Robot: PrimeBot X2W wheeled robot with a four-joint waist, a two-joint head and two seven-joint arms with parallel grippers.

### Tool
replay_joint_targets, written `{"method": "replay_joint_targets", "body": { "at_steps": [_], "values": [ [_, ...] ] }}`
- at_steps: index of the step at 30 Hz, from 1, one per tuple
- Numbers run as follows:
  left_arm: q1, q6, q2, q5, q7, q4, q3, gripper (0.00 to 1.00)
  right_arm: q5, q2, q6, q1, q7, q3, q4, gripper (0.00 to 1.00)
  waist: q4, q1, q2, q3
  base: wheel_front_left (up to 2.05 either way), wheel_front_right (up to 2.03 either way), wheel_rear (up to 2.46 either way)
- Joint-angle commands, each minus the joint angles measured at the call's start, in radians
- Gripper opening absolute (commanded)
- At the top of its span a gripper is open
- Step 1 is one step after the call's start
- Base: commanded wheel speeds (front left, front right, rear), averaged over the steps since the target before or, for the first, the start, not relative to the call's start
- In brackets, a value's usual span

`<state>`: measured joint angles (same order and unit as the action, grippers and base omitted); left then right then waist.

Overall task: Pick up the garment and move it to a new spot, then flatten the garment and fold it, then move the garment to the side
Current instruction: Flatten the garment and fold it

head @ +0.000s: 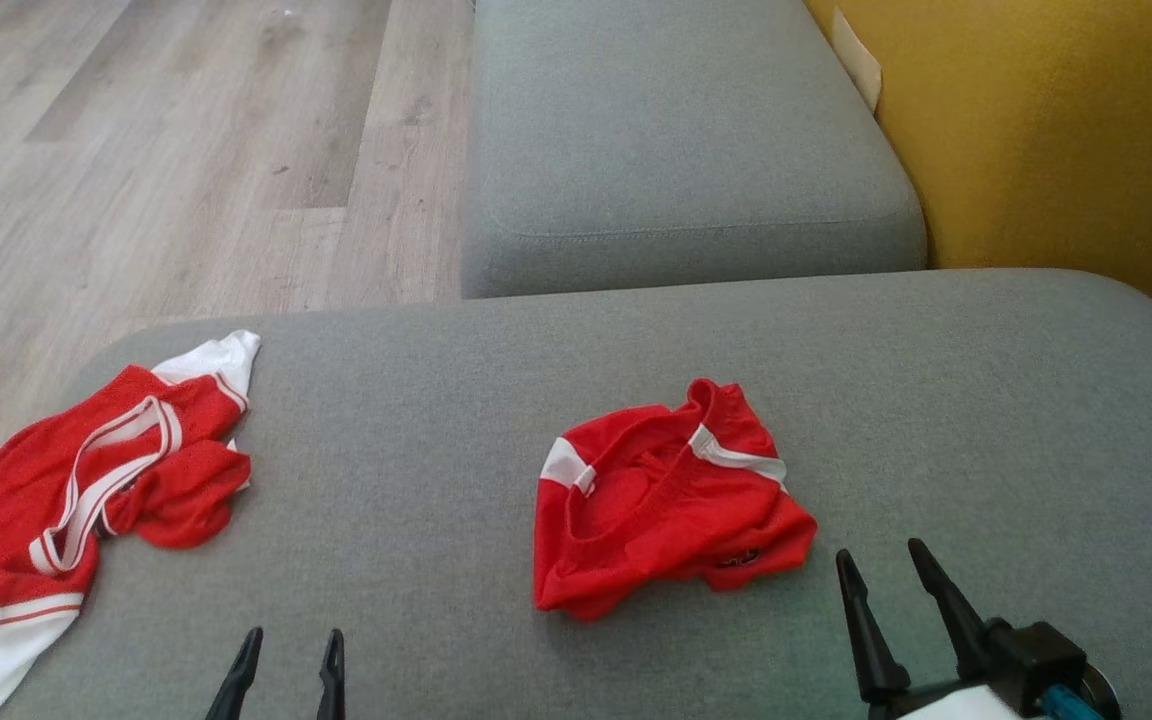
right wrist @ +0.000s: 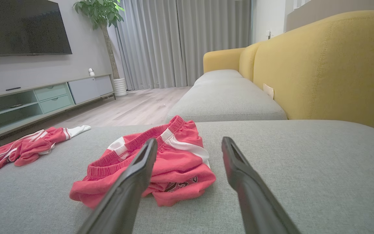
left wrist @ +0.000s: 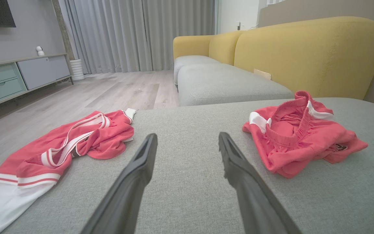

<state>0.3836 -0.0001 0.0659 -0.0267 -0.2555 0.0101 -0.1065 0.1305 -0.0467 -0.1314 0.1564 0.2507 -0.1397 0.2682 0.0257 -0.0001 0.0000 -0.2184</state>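
Red crumpled fabric shorts with white side stripes [head: 666, 500] lie bunched near the middle of the grey upholstered sofa cushion [head: 416, 420], untouched, so the pick-up step looks not yet begun. Just beside them hovers the right end effector [head: 879, 550], fingers spread and empty. The left end effector [head: 295, 635] is likewise spread, with a red-and-white striped jersey [head: 66, 480] off at the cushion's left edge. The next move probably calls for lowering onto a raised fold, perhaps the waistband, then pinching.
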Motion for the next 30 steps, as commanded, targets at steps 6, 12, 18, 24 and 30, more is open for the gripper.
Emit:
{"method": "replay_joint_targets", "body": {
  "at_steps": [6,12,18,24,30],
  "values": [
    [-0.058,-0.002,-0.006,0.009,-0.006,-0.027,0.029,1.00,-0.014,-0.004,0.001,-0.031,0.011,-0.023,-0.031,1.00,-0.005,0.0001,0.0000,-0.003,0.00,0.00,0.00],
    [-0.060,0.004,-0.007,0.010,-0.006,-0.014,0.022,1.00,-0.014,-0.004,0.001,-0.028,0.011,-0.024,-0.033,1.00,-0.013,0.0001,0.0000,0.000,0.00,0.00,0.00],
    [-0.067,0.007,-0.009,0.010,-0.006,-0.010,0.014,1.00,-0.018,-0.004,0.001,-0.026,0.011,-0.025,-0.038,1.00,-0.023,0.0001,0.0000,0.007,0.00,0.00,0.00],
    [-0.101,-0.010,-0.010,0.007,-0.006,0.015,-0.013,1.00,-0.029,-0.004,0.001,-0.037,0.011,-0.027,-0.046,1.00,-0.053,0.0001,0.0000,0.036,0.00,0.00,0.00],
    [-0.236,-0.049,-0.013,0.006,-0.006,0.087,-0.097,1.00,-0.045,-0.004,0.001,-0.081,0.011,-0.040,-0.069,1.00,-0.116,0.0001,0.0000,0.115,0.00,0.00,0.00]
  ]
}}
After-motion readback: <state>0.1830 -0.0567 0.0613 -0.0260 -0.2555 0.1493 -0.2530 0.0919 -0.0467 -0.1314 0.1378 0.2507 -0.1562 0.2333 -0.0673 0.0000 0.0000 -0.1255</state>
